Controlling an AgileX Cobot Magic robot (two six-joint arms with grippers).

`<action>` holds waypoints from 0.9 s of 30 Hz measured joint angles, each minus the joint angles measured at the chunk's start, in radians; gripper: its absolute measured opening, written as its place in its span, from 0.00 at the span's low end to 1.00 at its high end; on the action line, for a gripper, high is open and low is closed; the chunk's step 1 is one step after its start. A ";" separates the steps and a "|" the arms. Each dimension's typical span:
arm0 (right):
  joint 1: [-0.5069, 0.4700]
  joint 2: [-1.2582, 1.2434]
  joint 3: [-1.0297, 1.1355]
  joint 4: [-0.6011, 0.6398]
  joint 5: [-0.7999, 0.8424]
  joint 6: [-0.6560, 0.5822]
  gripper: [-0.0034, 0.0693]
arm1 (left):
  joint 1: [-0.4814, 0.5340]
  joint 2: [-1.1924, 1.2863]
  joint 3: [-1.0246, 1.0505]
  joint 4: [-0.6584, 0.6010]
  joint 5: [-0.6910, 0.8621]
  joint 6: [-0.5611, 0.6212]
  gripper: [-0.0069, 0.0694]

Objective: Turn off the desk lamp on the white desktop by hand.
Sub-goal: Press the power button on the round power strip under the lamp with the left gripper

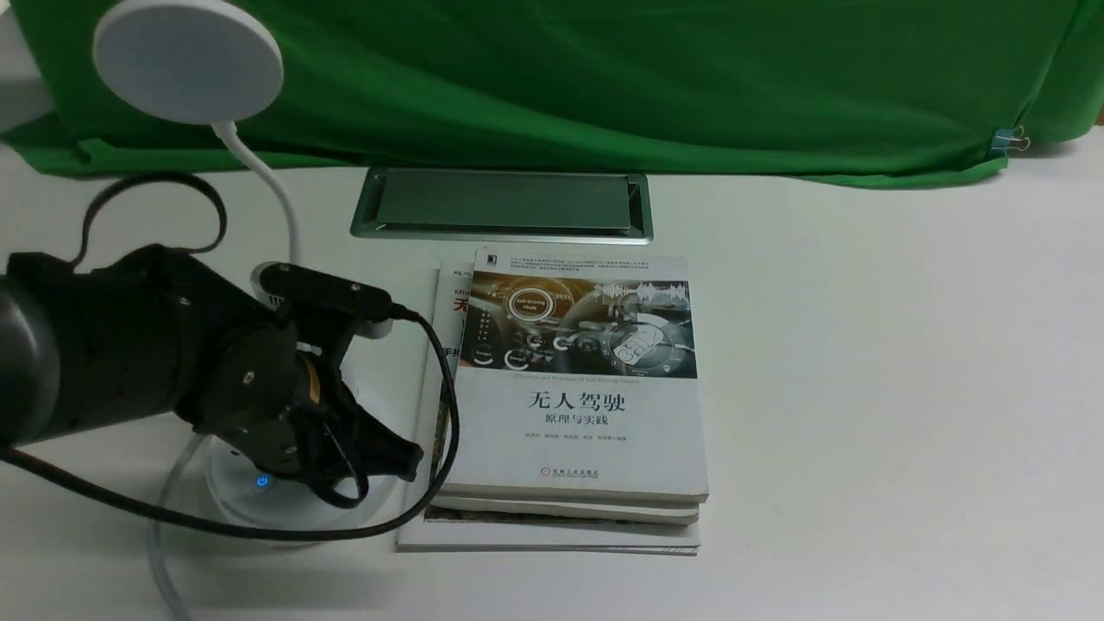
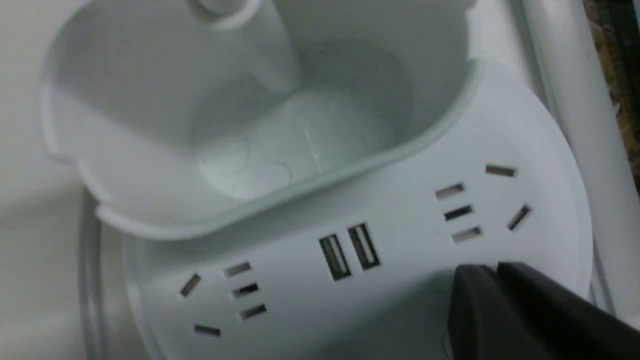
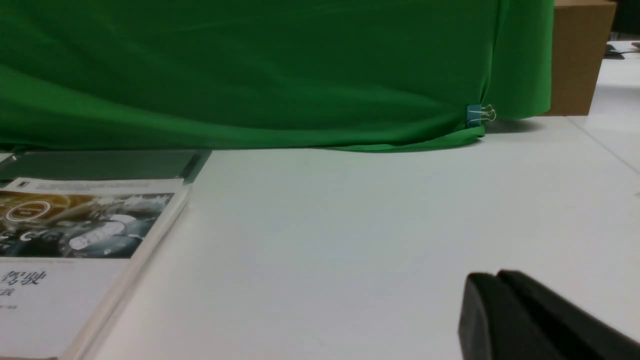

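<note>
Fingers of the left hand are pressed together into one blunt tip, poised over the base of the desk lamp at nine o'clock from the books on the white desktop, likely to poke its blue-lit button.

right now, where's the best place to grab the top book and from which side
The top book lies flat on the stack, so probably take its right long edge, coming from the robot's right. That side faces bare white desktop, while the left gripper and desk lamp crowd its left.
</note>
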 joint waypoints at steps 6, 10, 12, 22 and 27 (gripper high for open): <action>0.000 0.000 0.000 0.000 0.000 0.000 0.10 | 0.004 -0.094 -0.033 -0.006 0.035 -0.001 0.12; 0.000 0.000 0.000 0.000 0.000 0.000 0.10 | 0.018 -0.115 -0.028 -0.014 0.032 -0.004 0.12; 0.000 0.000 0.000 0.000 0.000 0.000 0.10 | 0.025 -0.108 -0.002 -0.028 0.027 -0.007 0.12; 0.000 0.000 0.000 0.000 0.000 0.000 0.10 | 0.027 -0.060 0.085 -0.095 -0.075 0.011 0.12; 0.000 0.000 0.000 0.000 0.000 0.000 0.10 | 0.027 -0.118 0.053 -0.080 -0.033 0.018 0.12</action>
